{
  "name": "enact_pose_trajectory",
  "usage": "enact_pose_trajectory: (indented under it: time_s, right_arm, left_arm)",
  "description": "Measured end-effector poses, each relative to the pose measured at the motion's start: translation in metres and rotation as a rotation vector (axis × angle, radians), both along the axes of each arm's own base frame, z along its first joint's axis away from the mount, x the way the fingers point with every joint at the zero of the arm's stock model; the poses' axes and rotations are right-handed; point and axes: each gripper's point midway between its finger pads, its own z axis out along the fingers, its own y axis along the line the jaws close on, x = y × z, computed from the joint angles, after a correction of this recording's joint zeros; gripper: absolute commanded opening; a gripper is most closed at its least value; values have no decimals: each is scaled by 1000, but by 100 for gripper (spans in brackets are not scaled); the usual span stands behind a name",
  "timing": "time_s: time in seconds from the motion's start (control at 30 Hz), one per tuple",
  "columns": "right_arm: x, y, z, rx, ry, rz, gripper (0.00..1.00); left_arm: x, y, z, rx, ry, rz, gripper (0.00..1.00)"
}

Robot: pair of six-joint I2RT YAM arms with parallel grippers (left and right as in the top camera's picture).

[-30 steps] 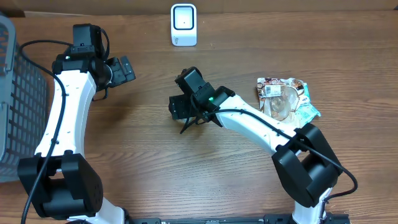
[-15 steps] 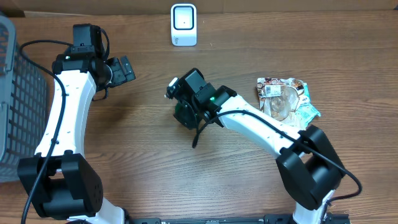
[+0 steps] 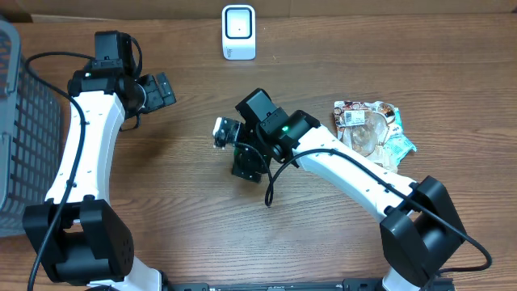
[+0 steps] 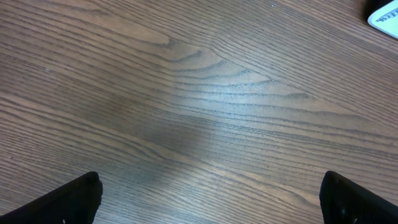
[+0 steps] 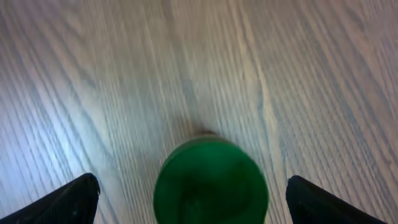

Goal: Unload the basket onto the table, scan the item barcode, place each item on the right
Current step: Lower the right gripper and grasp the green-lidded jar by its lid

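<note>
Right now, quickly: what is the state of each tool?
Left tool: open, empty.
Right tool: open; green round item between the jaws, not gripped.

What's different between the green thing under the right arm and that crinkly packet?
The green thing is round and plain-coloured; the packet is crumpled, printed, with a white label. The green thing sits between the right end effector's open fingers; the packet lies alone, untouched. Both are over the same wooden table.

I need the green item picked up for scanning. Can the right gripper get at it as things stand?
Probably yes. The right gripper stands open directly over the green item, which sits between its fingers in the wrist view, and nothing else shows on the table around it.
</note>
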Motion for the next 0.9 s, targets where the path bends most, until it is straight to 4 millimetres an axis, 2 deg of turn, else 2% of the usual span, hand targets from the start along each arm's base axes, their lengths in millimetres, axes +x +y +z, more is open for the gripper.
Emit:
enact_pose_trajectory:
  time_s: [0.2, 0.3, 0.43, 0.63, 0.73, 0.9]
  right_arm:
    - [12, 4, 6, 97, 122, -323, 100]
    - [21, -4, 4, 145, 250, -656, 100]
    - [27, -11, 3, 187, 333, -947, 100]
    - [25, -9, -1, 195, 340, -1075, 100]
    - [25, -11, -15, 166, 348, -1108, 100]
    - [19, -17, -28, 103, 350, -1110, 85]
  left_arm:
    - [0, 0, 0, 0, 0, 0, 100]
    - [0, 0, 0, 0, 0, 0, 100]
    - [0, 0, 0, 0, 0, 0, 100]
    - [0, 0, 0, 0, 0, 0, 100]
    - [0, 0, 0, 0, -1, 0, 100]
    - [0, 0, 0, 0, -1, 0, 100]
